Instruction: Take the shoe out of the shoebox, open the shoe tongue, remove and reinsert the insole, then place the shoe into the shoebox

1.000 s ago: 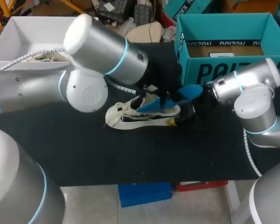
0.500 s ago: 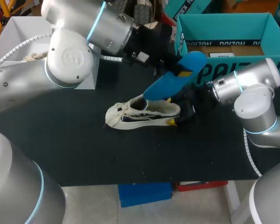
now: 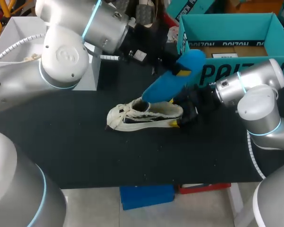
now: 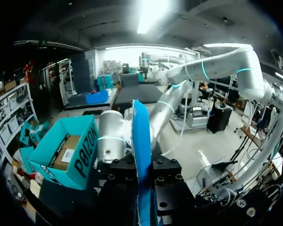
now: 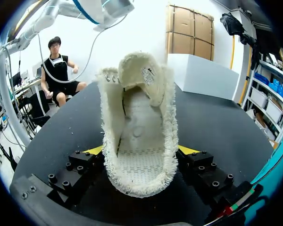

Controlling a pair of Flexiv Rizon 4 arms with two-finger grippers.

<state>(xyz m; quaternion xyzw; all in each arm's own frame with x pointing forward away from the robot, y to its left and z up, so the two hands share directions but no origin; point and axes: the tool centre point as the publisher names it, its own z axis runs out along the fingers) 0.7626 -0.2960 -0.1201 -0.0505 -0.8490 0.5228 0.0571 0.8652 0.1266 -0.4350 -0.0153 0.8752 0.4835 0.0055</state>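
Observation:
A cream shoe (image 3: 142, 116) stands on its sole on the black table, toe pointing left. My right gripper (image 3: 188, 115) is shut on its heel; in the right wrist view the yellow fingertips (image 5: 186, 150) press the shoe (image 5: 139, 127) from both sides, and its bare inside shows. My left gripper (image 3: 179, 70) is shut on the blue insole (image 3: 170, 84), which slants above the shoe's heel with its lower end near the shoe's opening. In the left wrist view the insole (image 4: 141, 155) stands edge-on between the fingers. The teal shoebox (image 3: 229, 20) stands open at the back right.
A white open box (image 3: 19, 28) stands at the back left with laces of another shoe (image 3: 33, 57) showing inside. The teal shoebox (image 4: 66, 150) is just behind my right arm (image 4: 112, 141). Bare black table lies in front of the shoe.
My left arm has pulled the blue insole up out of the shoe and holds it just above. The right gripper and the shoe have stayed put.

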